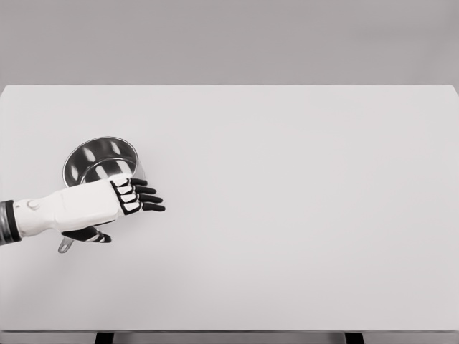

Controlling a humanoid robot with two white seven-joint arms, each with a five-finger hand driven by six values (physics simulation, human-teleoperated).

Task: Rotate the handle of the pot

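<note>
Risk: left hand [107, 204] hovers over steel pot [100, 161] with fingers extended, gripping nothing, so handle [65, 245] under the palm may slip sideways.

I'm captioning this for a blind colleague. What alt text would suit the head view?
A white robot left hand reaches in from the left over the near side of a shiny metal pot on a white table, fingers extended. The pot's handle pokes out below the hand, toward the camera. No right arm is visible.
</note>
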